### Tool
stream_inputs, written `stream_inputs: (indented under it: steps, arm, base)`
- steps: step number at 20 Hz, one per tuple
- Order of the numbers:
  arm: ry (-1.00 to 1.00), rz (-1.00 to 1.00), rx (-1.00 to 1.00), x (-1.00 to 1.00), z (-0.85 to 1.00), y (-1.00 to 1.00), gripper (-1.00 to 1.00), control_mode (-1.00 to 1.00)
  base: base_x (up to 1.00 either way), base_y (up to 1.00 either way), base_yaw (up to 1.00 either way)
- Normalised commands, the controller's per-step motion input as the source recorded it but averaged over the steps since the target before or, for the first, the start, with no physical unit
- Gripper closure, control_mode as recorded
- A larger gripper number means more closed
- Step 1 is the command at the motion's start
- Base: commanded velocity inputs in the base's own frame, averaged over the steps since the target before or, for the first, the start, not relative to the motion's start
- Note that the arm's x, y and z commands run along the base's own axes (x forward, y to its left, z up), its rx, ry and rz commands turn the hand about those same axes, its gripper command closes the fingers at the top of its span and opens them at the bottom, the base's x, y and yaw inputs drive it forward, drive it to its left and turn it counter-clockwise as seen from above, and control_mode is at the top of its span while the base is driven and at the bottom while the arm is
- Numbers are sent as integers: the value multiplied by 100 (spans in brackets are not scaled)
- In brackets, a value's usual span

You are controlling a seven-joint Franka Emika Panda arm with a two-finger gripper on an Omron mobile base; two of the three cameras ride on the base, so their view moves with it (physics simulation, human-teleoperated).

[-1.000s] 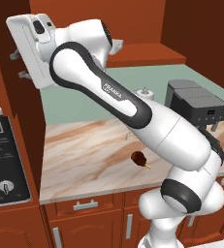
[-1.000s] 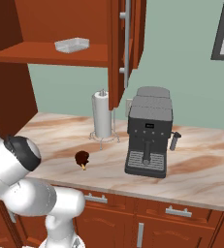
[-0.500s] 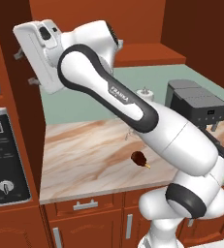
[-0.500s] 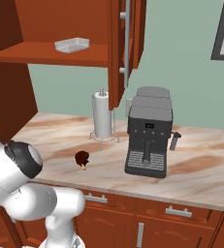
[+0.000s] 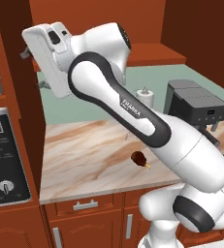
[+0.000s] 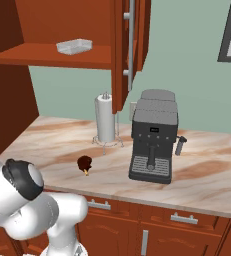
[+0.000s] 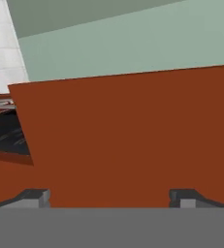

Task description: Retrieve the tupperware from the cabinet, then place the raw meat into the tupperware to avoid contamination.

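The tupperware (image 6: 74, 46), a small, flat, whitish plastic tray with round corners, sits on the shelf of the open reddish-brown wooden cabinet (image 6: 87, 30), at about 11 o'clock from the paper-towel roll (image 6: 105, 119). The gripper (image 7: 108, 196) faces red-brown wood, its dark tips spread wide, holding nothing.

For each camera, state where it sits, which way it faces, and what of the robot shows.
Left base view: behind the arm's left, facing the marbled counter; white arm fills the middle.
Right base view: behind its right, facing the open reddish-brown wall cabinet holding the shallow white tupperware; arm at lower left.
Hand view: on the hand, facing a reddish-brown panel; open pincer at the bottom.
Both base views share the dark drumstick-shaped raw meat.
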Motion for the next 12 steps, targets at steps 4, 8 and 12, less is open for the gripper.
stream_inputs:
  steps: [4, 8, 12]
  arm:
    - [-2, -5, -2, -34, 1, -38, -100, -100]
    - [0, -6, -2, -24, 0, -47, -100, -100]
    - [0, -6, 0, -22, 1, -52, -100, -100]
  base:
    - [0, 0, 0]
    - [0, 0, 0]
    - [0, 0, 0]
